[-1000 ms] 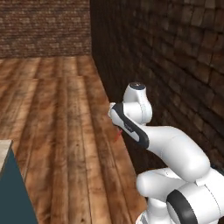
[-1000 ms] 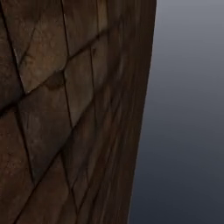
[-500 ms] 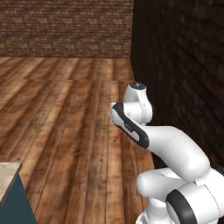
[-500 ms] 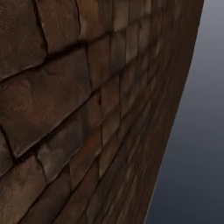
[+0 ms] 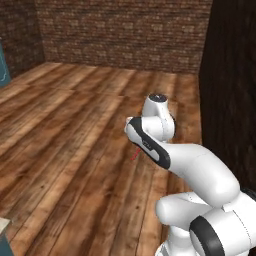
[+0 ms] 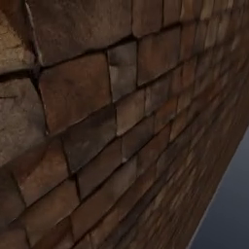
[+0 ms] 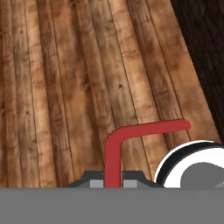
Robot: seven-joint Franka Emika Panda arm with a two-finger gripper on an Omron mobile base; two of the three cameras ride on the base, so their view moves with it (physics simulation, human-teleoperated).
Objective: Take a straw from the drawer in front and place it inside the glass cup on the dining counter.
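- Left base view: the white arm (image 5: 200, 190) is rising from the lower right and folding forward over a wooden plank floor (image 5: 75, 130). A short piece of the red straw (image 5: 134, 154) is sticking out below the arm's dark-trimmed wrist, low over the planks near the middle of the scene. The end effector itself is sitting hidden behind the wrist here. A brick wall (image 5: 125, 30) is running across the far side, a darker brick wall (image 5: 232, 85) is standing close on the right, and a sliver of teal cabinet (image 5: 4, 67) is showing at the far left edge.
- Right base view: a brick wall (image 6: 97, 121) is standing very close, its rough brown and reddish blocks slanting away toward the right, with flat grey-blue background (image 6: 228, 204) beyond its edge at the lower right.
- Hand view: the end effector (image 7: 112, 183) is gripping the straw (image 7: 114, 151), its fingertips closed on the stem at the bottom. The stem is running straight up from the tips, then bending sharply to the right into its short end. The plank floor (image 7: 65, 87) is lying beneath, and the dark wall (image 7: 205, 39) is filling the upper right corner.
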